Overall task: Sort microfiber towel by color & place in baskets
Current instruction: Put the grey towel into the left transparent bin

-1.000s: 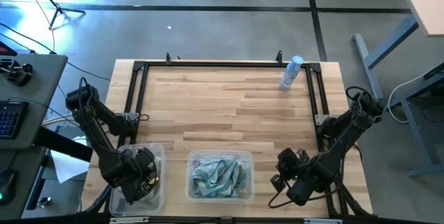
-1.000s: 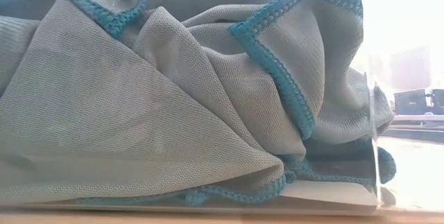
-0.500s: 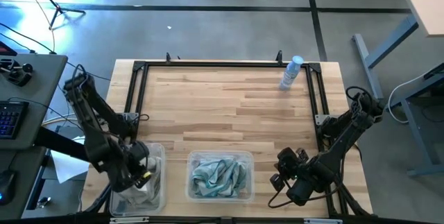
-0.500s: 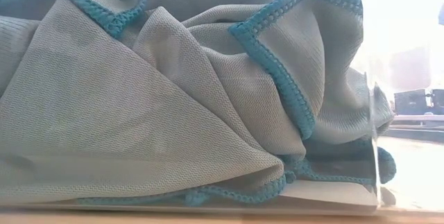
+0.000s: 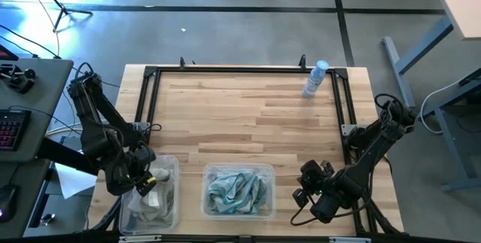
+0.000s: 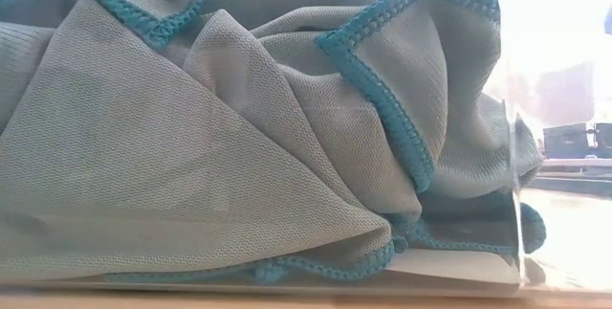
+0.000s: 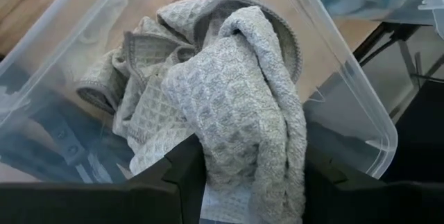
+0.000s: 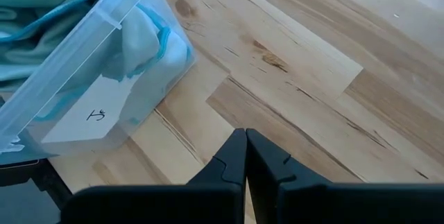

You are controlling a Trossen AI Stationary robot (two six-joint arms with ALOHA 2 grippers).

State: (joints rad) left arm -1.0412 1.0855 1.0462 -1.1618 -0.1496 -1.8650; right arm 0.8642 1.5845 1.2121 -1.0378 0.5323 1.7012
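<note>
The grey-beige towels [image 7: 236,106] are waffle-textured cloths with a darker stitched hem, crumpled in a heap. One of them hangs in a thick fold between the jaws of the left gripper [image 7: 253,182], which pinch it just above the narrower basket [image 5: 167,169] at the lower left of the high view. The rest of the grey heap lies inside that clear tub, against its far wall.

The teal-blue towels [image 5: 239,190] are smooth, fine-woven cloths edged in darker teal stitching. They fill the wider basket [image 5: 239,170] at lower centre, bunched and folded over one another; the low view presses right up against them through the clear wall.

The right gripper [image 8: 245,156] hangs over bare counter [image 5: 248,115] at the lower right, just beside the wider basket, its jaws closed tip to tip on nothing.

A pale blue spray bottle [image 5: 316,78] stands at the upper right of the counter.

Compared with a second ago, the left gripper has risen out of the narrower basket, uncovering the grey heap. The right arm has not moved.
</note>
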